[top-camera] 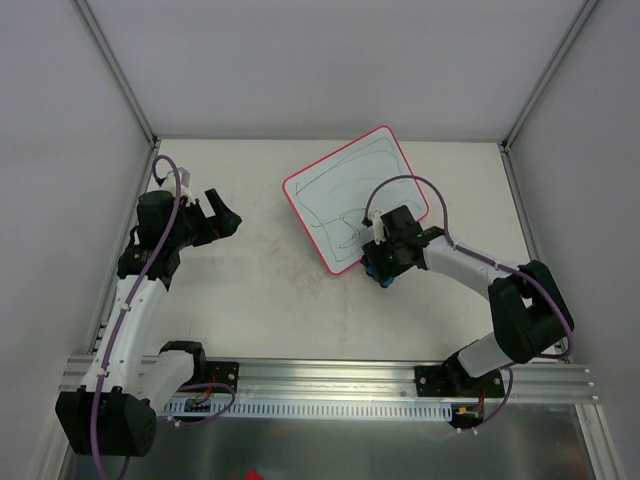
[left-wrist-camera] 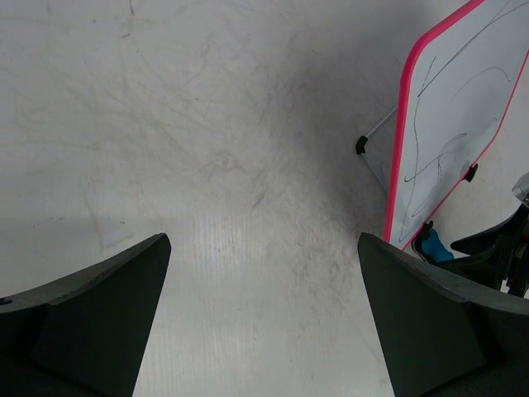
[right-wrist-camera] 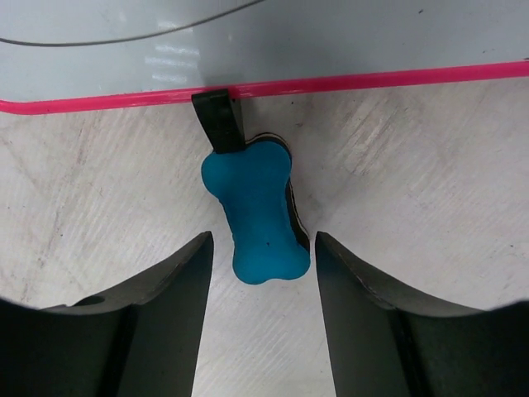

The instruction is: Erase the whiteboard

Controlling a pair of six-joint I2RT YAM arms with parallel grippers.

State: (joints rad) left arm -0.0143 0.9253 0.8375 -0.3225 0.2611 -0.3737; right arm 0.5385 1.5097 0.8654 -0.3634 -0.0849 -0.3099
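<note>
The whiteboard (top-camera: 350, 195), white with a pink-red rim and dark scribbled lines, lies tilted at the table's far middle; it also shows in the left wrist view (left-wrist-camera: 455, 116) and in the right wrist view (right-wrist-camera: 264, 41). A blue bone-shaped eraser (right-wrist-camera: 258, 211) lies on the table against the board's near edge, by a black foot (right-wrist-camera: 219, 120). My right gripper (right-wrist-camera: 263, 248) is open, its jaws either side of the eraser's near end without touching it; in the top view it (top-camera: 383, 262) is at the board's near corner. My left gripper (top-camera: 226, 214) is open and empty over bare table, left of the board.
Grey walls with metal posts (top-camera: 120, 70) enclose the table on the left, back and right. An aluminium rail (top-camera: 330, 380) runs along the near edge under both arm bases. The tabletop (left-wrist-camera: 207, 165) is scuffed white.
</note>
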